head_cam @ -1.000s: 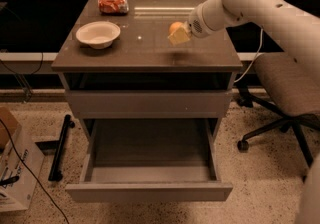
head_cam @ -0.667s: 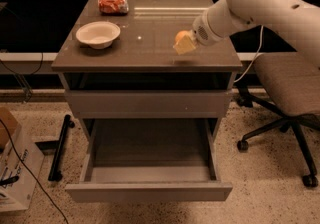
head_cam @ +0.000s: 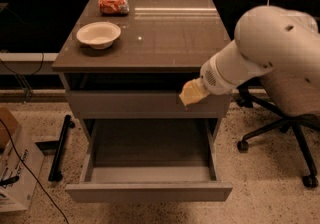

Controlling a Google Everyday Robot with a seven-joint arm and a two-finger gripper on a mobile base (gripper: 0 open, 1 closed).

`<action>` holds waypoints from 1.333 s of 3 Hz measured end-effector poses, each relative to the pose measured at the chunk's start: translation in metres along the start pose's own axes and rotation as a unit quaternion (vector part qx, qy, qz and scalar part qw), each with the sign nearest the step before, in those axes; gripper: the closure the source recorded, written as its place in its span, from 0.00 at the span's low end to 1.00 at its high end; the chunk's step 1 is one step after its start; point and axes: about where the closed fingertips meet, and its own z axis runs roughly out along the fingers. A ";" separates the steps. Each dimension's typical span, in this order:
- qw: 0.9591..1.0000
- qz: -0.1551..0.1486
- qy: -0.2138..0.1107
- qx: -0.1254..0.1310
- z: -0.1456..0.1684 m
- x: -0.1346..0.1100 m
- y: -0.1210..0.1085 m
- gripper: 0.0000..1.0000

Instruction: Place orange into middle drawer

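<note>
- Nearest me, the middle drawer [head_cam: 150, 170] stands pulled out, its grey floor showing.
- Above its right rear corner hangs the gripper [head_cam: 192, 93], level with the shut drawer front [head_cam: 125, 104]. It is clamped.
- I can't separate the orange from that pale yellow tip, so I judge it rides there. The drop lies downward, toward the drawer's middle.
- Farthest, the worktop [head_cam: 165, 43] carries a white bowl [head_cam: 98, 34] and a drink can [head_cam: 113, 5].

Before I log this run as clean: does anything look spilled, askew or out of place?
Nothing stands out. The bowl and drink can sit on the cabinet top; the hand hovers above the open middle drawer.
</note>
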 end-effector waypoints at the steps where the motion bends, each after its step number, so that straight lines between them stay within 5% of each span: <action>1: 0.999 0.024 0.007 -0.024 0.023 0.031 0.010 1.00; 3: 0.996 0.033 -0.017 -0.077 0.137 0.074 -0.027 1.00; 4: 0.996 0.035 -0.012 -0.082 0.147 0.080 -0.027 1.00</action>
